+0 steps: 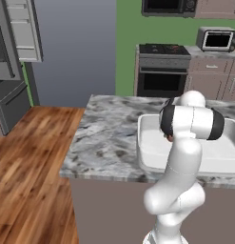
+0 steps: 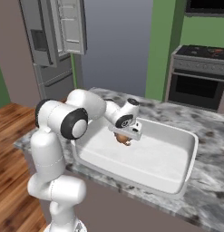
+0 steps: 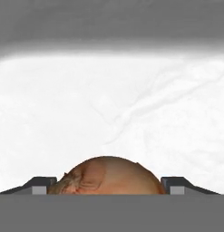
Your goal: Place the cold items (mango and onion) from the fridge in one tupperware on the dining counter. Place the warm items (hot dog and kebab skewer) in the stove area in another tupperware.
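Observation:
A brown onion hangs under my gripper, just above the floor of a large white tupperware on the marble dining counter. In the hand view the onion fills the gap between the two dark fingertips, and both touch its sides, so the gripper is shut on it. The white tupperware floor lies below. In the left base view my arm covers the hand over the tupperware. Mango, hot dog and kebab skewer are out of view.
The fridge stands with its door open at the far left. A stove and a toaster oven sit along the green back wall. Wooden floor lies left of the counter.

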